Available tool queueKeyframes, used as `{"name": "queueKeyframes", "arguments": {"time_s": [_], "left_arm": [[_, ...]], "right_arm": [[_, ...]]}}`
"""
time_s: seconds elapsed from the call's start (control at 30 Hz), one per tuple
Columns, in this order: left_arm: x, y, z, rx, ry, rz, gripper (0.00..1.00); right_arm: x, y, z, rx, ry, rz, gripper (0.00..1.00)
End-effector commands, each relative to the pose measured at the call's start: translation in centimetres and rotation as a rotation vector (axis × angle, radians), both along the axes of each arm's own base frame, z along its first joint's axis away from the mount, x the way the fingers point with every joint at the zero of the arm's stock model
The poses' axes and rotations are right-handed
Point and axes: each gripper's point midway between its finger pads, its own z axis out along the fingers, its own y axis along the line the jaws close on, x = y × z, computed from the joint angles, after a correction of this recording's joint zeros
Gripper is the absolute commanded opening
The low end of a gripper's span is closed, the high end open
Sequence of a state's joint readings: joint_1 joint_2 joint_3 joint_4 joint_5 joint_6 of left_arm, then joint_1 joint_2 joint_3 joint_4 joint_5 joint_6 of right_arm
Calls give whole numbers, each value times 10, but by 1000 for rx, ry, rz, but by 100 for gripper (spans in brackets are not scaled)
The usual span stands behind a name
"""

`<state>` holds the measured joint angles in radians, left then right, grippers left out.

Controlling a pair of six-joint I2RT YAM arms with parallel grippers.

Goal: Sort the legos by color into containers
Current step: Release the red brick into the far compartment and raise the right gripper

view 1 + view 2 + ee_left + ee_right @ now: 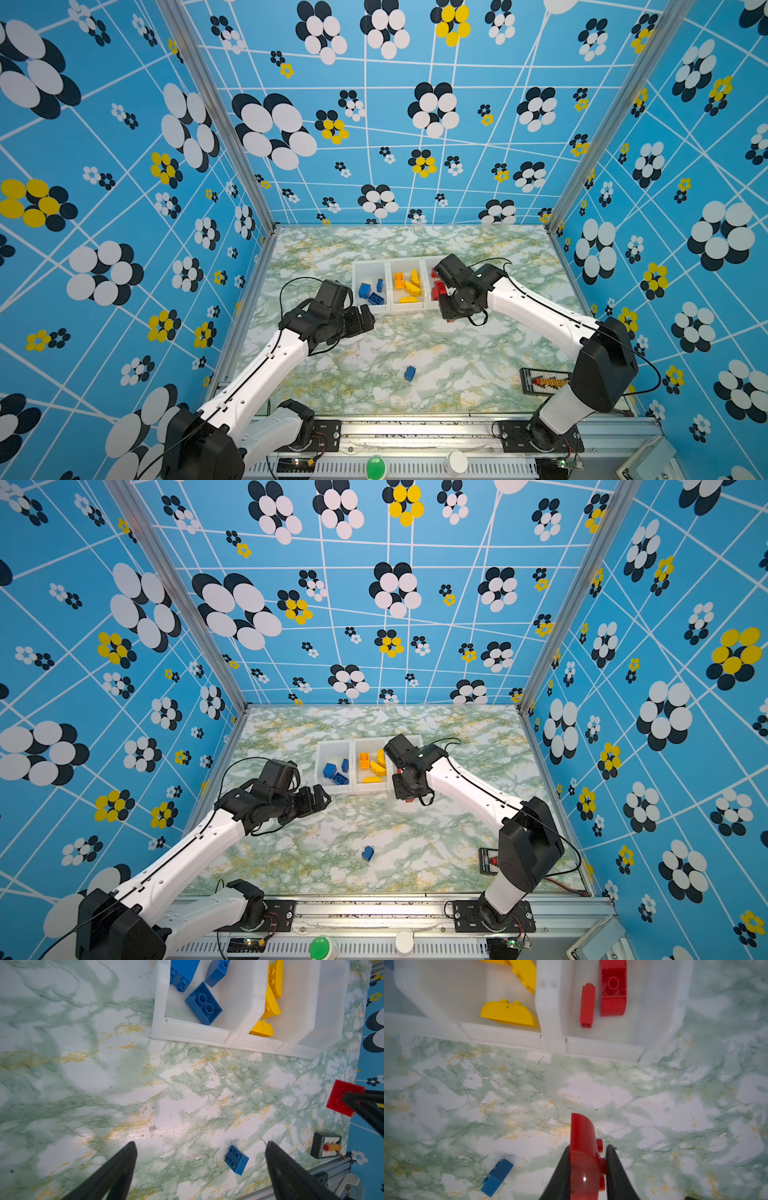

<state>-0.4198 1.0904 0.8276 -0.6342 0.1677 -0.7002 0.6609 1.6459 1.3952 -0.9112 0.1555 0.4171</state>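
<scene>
Blue walls (374, 124), printed with white lines and black, white and yellow flower shapes, fill the upper half and both sides of both top views. Slanting aluminium posts (216, 116) join them at the corners. Below centre lies the table (415, 353), a glossy white sheet veined green and ochre; the wrist views show small dark scuffs on it. An aluminium rail (415, 432) runs along the bottom edge, carrying both arm bases and a green button (376, 467).

The containers (356, 286), three white bins in a row, sit just above the middle of the table. There are blue bricks (372, 291) in the left bin, yellow bricks (409, 282) in the middle one and red bricks (612, 987) in the right one.

The left gripper (200, 1145) hangs at the lower left of the bins, its jaws spread wide and empty. The right gripper (588, 1148) is at the lower edge of the right bin, its jaws pinching a rounded red brick (582, 1132).

A black tray (544, 380) lies at lower right, partly hidden behind the right arm. One blue brick (409, 373) lies alone on the table, below centre.
</scene>
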Motion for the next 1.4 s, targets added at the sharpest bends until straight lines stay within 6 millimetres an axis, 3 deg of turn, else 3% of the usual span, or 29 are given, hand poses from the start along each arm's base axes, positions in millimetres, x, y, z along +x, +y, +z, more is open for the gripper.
{"name": "queueKeyframes", "arguments": {"time_s": [0.0, 0.27, 0.53, 0.77, 0.83, 1.1, 1.37], "left_arm": [[4, -2, 6, -2, -16, 6, 98], [5, -3, 8, 4, -17, 3, 98], [6, -2, 11, 13, -17, 10, 98], [5, 0, 10, 21, -12, 14, 98], [5, 0, 10, 22, -10, 12, 98], [6, -2, 9, 26, -5, 1, 98], [9, -4, 12, 28, -11, -10, 98]], "right_arm": [[21, -11, 5, -54, -17, 19, 20], [84, -12, 6, -68, -55, 21, 21], [132, -5, -10, -126, -64, 41, 21], [149, -10, -22, -206, -65, 30, 21], [152, -12, -36, -241, -40, 28, 21], [153, -19, -51, -299, -8, 11, 22], [150, -18, -48, -281, -8, -3, 43]]}}
